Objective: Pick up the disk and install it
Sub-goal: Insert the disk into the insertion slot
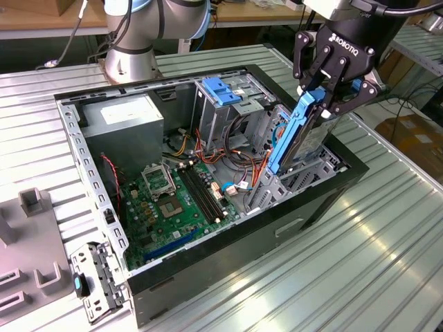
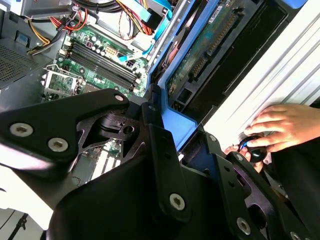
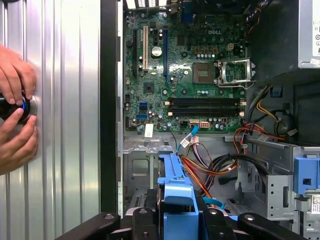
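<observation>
Pincer (image 1: 325,97) grasps the disk's (image 1: 296,138) top edge, holding it upright and slightly tilted, lower end inside the open case (image 1: 325,207), at two o'clock from the motherboard (image 1: 169,204) in the exterior view.

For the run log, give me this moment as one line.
gripper: shut on disk | disk: on edge, tilted, lower end at drive cage | person's hand: on table beside case
</observation>
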### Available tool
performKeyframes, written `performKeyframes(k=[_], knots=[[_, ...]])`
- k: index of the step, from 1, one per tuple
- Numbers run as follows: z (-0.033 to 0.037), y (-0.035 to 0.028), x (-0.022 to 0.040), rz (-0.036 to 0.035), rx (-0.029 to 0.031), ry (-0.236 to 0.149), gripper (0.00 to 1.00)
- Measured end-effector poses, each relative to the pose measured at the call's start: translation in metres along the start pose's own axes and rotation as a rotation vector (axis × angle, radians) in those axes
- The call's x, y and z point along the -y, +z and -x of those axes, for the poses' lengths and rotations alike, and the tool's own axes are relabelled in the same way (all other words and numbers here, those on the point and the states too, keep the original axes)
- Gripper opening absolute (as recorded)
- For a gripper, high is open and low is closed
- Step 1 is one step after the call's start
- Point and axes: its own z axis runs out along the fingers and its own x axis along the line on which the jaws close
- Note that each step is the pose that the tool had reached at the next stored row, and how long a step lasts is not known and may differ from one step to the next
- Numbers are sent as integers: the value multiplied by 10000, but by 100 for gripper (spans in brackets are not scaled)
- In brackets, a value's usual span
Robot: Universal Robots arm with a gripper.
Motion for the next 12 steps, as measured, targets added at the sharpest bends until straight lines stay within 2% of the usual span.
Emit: performKeyframes(k=[8, 12], knots=[[0, -15, 0, 2, -2, 10, 37], [-2, 14, 0, 3, -1, 26, 37]])
